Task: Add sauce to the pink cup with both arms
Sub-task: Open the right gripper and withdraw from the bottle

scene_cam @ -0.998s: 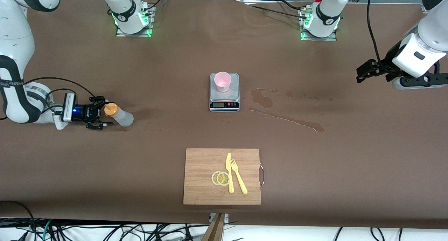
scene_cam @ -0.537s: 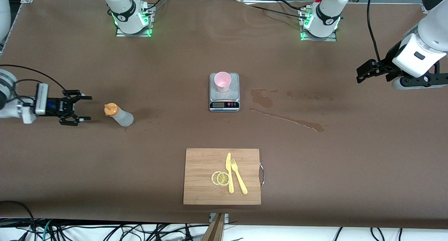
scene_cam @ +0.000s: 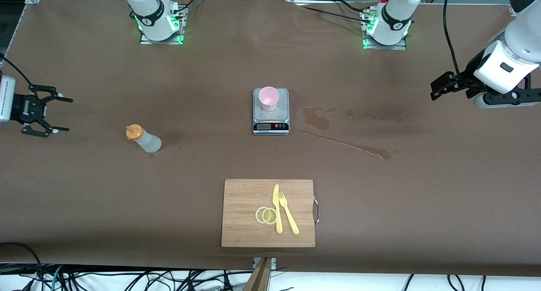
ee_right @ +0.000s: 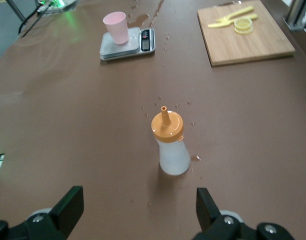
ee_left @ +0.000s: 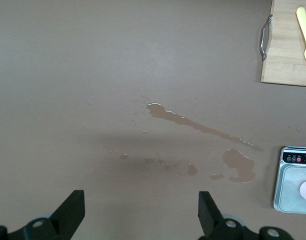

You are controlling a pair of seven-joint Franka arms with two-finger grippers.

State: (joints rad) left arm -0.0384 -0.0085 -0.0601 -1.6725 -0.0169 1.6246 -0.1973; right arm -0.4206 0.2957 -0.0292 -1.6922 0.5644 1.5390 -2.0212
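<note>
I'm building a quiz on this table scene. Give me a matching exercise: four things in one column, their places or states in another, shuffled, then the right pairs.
1. pink cup
2. sauce bottle
3. yellow fork
4. right gripper

A. on the wooden cutting board
B. open, holding nothing
C. on the silver scale
D. upright on the bare table

Pairs: 1-C, 2-D, 3-A, 4-B

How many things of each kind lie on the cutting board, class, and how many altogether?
Lemon slices: 2
Yellow knife: 1
Yellow fork: 1
Total on the cutting board: 4
</note>
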